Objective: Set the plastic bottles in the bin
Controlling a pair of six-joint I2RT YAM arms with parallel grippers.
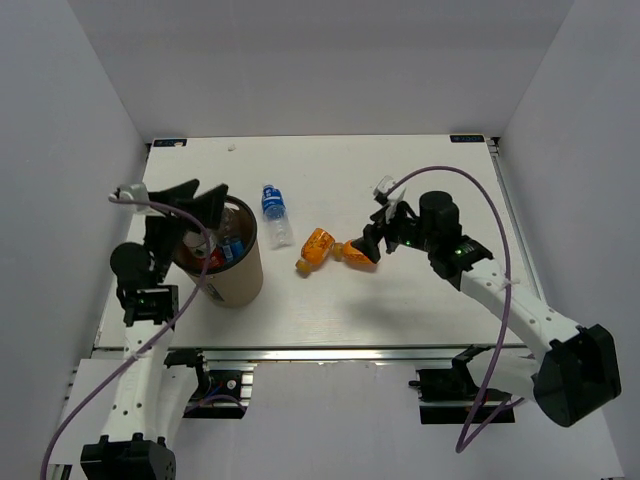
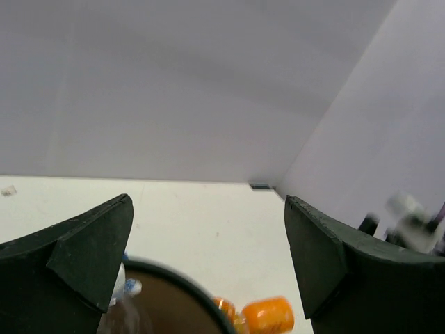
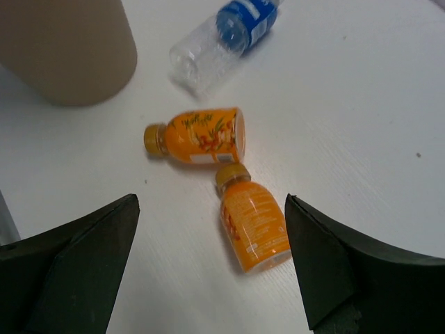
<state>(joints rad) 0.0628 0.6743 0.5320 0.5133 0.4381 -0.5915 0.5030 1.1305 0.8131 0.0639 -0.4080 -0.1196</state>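
While the left jaws are spread wide and empty above the bin (image 1: 243, 285), a red-labelled bottle (image 1: 211, 258) and a blue-labelled bottle (image 1: 233, 246) are seen inside it. The right jaws are likewise parted, gripping nothing, over the near orange bottle (image 3: 254, 226), whose cap touches the far orange bottle (image 3: 201, 136). A clear bottle (image 3: 208, 56) lies on the worktop (image 3: 361, 104) beyond these, near the bin.
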